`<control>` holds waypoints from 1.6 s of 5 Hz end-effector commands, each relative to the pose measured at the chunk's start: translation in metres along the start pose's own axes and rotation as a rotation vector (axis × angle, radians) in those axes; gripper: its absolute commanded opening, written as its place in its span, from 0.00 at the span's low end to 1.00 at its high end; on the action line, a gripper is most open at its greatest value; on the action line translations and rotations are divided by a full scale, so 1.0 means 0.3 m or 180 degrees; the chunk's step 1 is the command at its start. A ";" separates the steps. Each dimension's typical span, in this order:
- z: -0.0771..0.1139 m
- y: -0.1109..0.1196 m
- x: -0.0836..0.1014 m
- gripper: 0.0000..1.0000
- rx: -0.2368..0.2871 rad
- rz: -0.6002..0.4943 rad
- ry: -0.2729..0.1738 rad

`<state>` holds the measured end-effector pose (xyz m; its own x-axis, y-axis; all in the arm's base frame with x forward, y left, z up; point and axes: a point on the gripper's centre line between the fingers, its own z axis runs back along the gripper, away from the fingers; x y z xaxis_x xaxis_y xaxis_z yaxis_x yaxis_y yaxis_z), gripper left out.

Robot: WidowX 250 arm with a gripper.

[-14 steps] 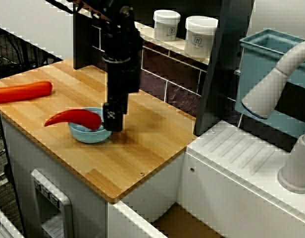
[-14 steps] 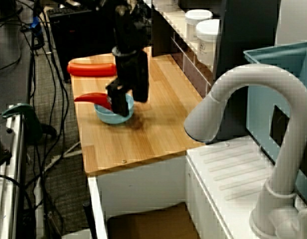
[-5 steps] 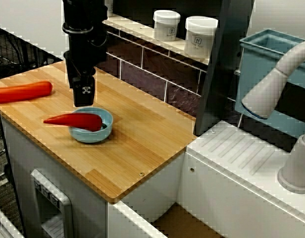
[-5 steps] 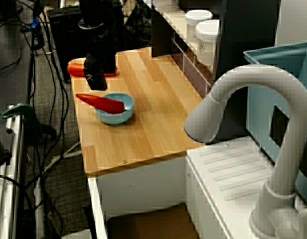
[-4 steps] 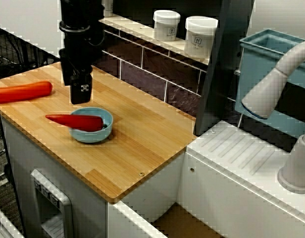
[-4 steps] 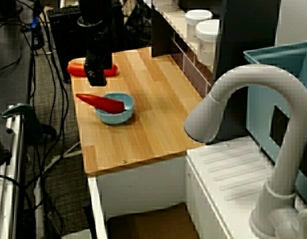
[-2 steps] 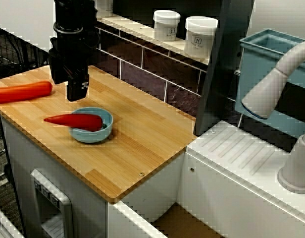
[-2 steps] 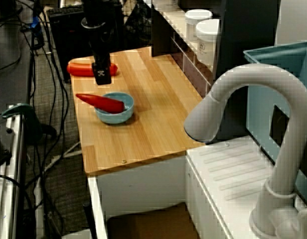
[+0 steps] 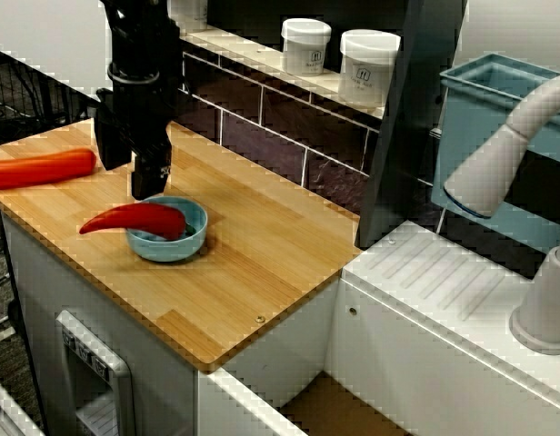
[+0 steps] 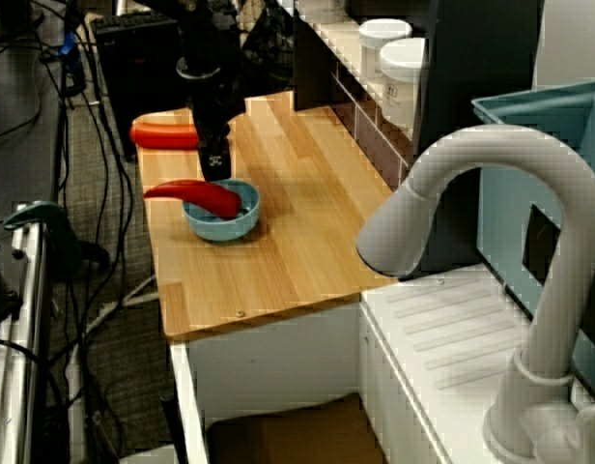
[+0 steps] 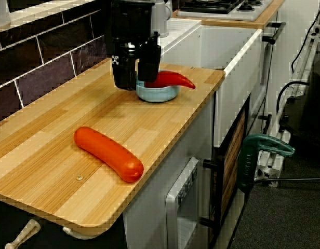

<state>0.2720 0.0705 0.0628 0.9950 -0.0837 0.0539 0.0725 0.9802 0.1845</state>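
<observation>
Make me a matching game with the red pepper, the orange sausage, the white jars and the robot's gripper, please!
Things:
1. red pepper
2. orange sausage
3. white jars
4. gripper

Places or states:
A. standing on the shelf
B. open, right by the blue bowl
C. lying across the blue bowl
D. lying flat on the wooden counter

Pairs: 1-C, 2-D, 3-A, 4-B.

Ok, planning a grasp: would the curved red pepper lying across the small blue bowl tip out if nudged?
Probably: the curved red pepper overhangs the small blue bowl, so a nudge could lever it out. Its smooth, glossy skin may slip.
</observation>
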 end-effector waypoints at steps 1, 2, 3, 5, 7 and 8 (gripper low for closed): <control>0.033 0.004 0.037 1.00 0.0043 0.0017 -0.0133; 0.033 0.004 0.037 1.00 0.0043 0.0017 -0.0133; 0.033 0.004 0.037 1.00 0.0043 0.0017 -0.0133; 0.000 -0.023 0.032 1.00 0.0082 0.0033 -0.0087; -0.041 -0.022 0.041 1.00 0.0121 0.0087 -0.0067; -0.066 -0.024 0.041 1.00 0.0142 0.0085 -0.0026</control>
<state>0.2794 0.0677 0.0367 0.9974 -0.0573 0.0434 0.0465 0.9746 0.2190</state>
